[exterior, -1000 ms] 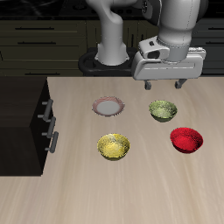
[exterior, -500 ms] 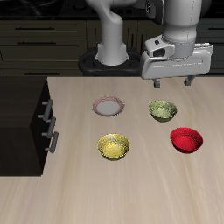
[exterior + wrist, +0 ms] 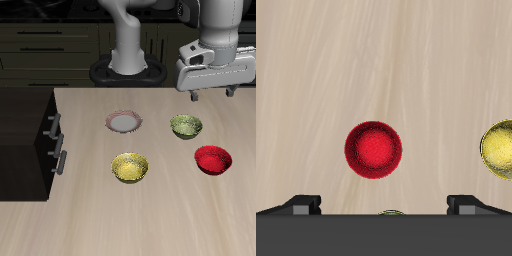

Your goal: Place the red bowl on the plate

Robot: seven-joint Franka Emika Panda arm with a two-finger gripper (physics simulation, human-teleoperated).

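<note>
The pincer (image 3: 211, 95) hangs open and empty at the upper right of the exterior frame, high above the desk (image 3: 150, 215). The red bowl (image 3: 213, 159) rests on the desk at centre right, beside the green bowl (image 3: 186, 125). The plate (image 3: 122, 122) lies apart at centre, behind the yellow bowl (image 3: 130, 167).

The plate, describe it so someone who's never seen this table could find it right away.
Start at the dark cabinet on the wooden table. Near its drawer handles, toward the table's back, lies the plate, with the yellow bowl in front of it and the green bowl alongside. It is the only flat dish: white-grey centre, thin pinkish-red rim.
</note>
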